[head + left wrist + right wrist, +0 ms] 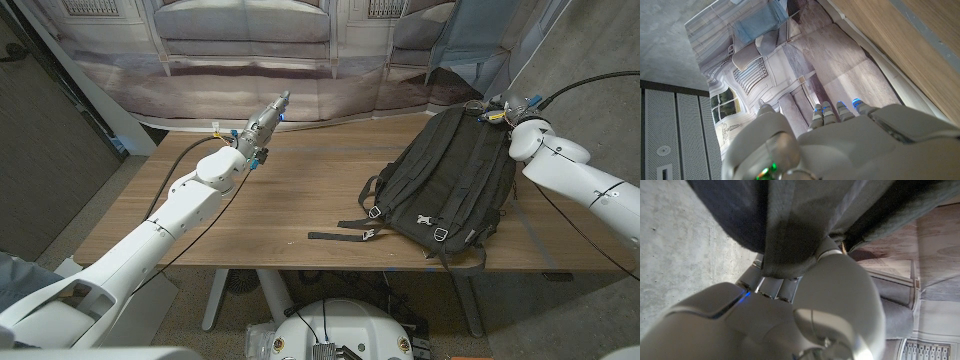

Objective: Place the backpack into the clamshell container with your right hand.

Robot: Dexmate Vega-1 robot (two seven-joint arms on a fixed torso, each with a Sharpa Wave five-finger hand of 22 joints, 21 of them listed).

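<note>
Backpack (pixel 447 180) top in right hand (pixel 497 108)

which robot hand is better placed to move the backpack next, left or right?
Right. The right robot hand is at the top of the backpack, and the right wrist view shows dark fabric running between its fingers. The left robot hand is raised over the table's far edge, well away from the backpack, fingers outstretched and holding nothing.

a black backpack (pixel 447 180) lies on the wooden table (pixel 290 215).
</note>
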